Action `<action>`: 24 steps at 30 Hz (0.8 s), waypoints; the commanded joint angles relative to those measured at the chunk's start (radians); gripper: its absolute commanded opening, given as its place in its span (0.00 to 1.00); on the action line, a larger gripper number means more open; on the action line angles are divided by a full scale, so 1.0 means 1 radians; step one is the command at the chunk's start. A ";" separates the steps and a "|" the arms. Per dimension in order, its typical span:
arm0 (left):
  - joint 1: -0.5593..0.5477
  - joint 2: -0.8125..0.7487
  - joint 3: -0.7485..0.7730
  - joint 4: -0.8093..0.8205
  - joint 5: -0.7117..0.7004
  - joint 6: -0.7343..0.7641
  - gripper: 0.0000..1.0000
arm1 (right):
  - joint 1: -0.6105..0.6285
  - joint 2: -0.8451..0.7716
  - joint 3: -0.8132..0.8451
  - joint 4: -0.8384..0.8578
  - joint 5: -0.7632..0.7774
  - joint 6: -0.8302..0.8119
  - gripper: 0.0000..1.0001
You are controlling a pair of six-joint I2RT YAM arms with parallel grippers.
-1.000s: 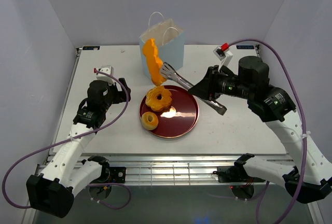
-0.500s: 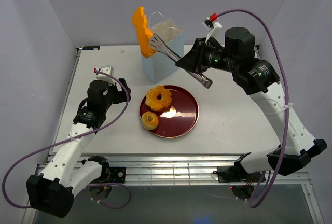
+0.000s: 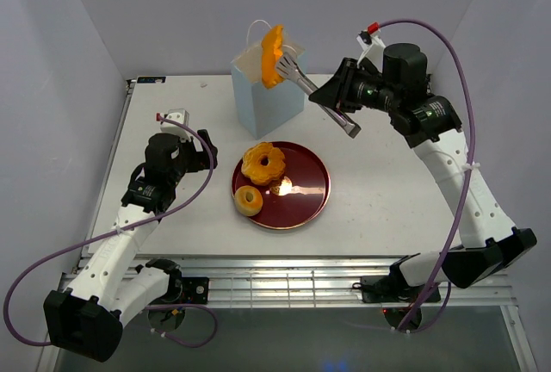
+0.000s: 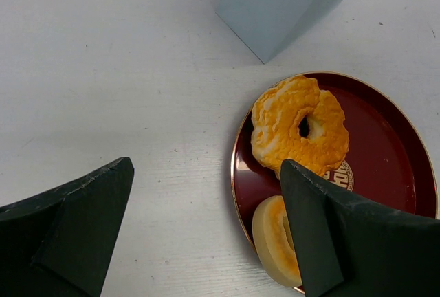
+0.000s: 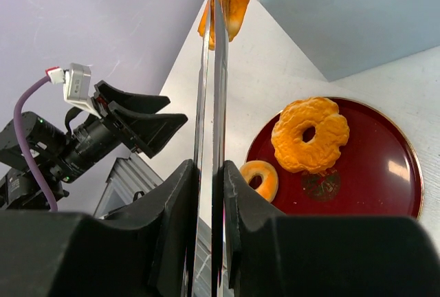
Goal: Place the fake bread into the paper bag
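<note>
Starting at the left, the left gripper (image 4: 206, 165) hangs with its two dark, wedge-shaped fingers spread wide over the matte white table (image 3: 387, 191), holding nothing. Just to its right sits one round, glossy dark red plate (image 3: 310, 204) with a thin gold rim, carrying two pastries: a frilly ring of fake bread (image 3: 263, 163), golden-orange and lumpy, and nearer the arms a small smooth ring (image 3: 248, 201), pale yellow and browner on top, the two lying just beside each other. Behind the plate stands one pale blue paper bag (image 3: 269, 96), upright and flat-sided, with a thin white loop handle at its top. A third pastry, a long knobbly orange stick (image 3: 272, 55), hangs roughly upright with its lower end at the bag's open mouth; whether it dips inside I cannot tell. It is pinched in the scalloped tips of one pair of shiny metal tongs (image 3: 314, 92), and the right gripper (image 5: 208, 173) is clamped narrowly on the tongs' two arms, pressing them nearly together. Only the overhead view shows the bag's handle; the left wrist view catches just the bag's lower corner but reveals a pale emblem on the plate; the right wrist view shows the tong arms edge-on and the left arm beyond the plate.
</note>
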State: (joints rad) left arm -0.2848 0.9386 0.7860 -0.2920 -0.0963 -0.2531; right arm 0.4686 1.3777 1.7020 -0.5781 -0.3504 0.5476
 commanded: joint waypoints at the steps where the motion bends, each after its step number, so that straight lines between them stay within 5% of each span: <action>1: -0.004 -0.021 0.021 0.004 0.013 -0.003 0.98 | -0.034 -0.013 0.010 0.104 -0.059 0.021 0.08; 24: -0.004 -0.026 0.021 0.005 0.017 -0.003 0.98 | -0.133 0.061 0.008 0.193 -0.176 0.120 0.09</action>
State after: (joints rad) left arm -0.2848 0.9386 0.7860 -0.2920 -0.0891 -0.2535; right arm 0.3458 1.4185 1.6459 -0.4717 -0.4843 0.6483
